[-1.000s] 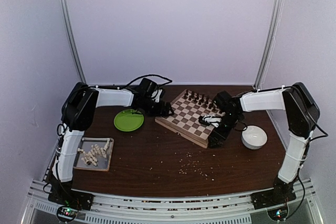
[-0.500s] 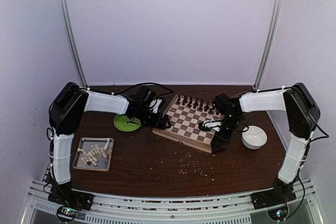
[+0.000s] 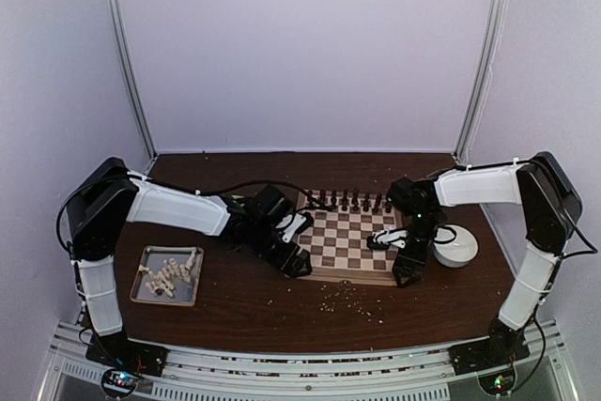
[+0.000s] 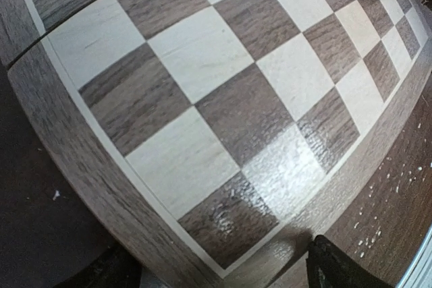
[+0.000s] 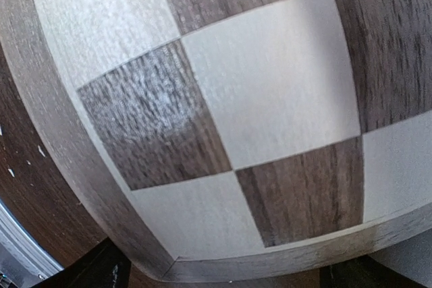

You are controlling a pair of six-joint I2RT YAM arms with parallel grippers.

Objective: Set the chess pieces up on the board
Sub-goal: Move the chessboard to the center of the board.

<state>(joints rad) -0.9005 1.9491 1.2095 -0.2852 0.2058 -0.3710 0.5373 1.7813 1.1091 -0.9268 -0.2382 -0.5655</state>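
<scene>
Overhead view. The surface is a dark brown table (image 3: 254, 312) enclosed by pale lilac walls. A square wooden chessboard (image 3: 352, 241) with light and dark brown squares and a tan rim lies at the centre of the table, square to the near edge. Small dark brown-black chess pieces (image 3: 347, 200) stand in a row along its far side. Small cream-white chess pieces (image 3: 167, 274) lie heaped in a silver rectangular metal tray (image 3: 164, 303) at the near left, well apart from the board. A round white bowl (image 3: 455, 249) sits just beside the board's right edge. Pale crumbs (image 3: 349, 300) are scattered in front of the board. My left gripper (image 3: 299, 265) is at the board's near left corner; my right gripper (image 3: 404, 271) is at its near right corner.

Left wrist view. My fingers (image 4: 341, 269) are spread wide, one on each side of the board's corner. They pinch nothing. Contact with the rim cannot be determined.

Right wrist view. My fingers (image 5: 94, 271) are likewise spread wide astride the board's corner, holding nothing. The squares in sight are bare.
</scene>
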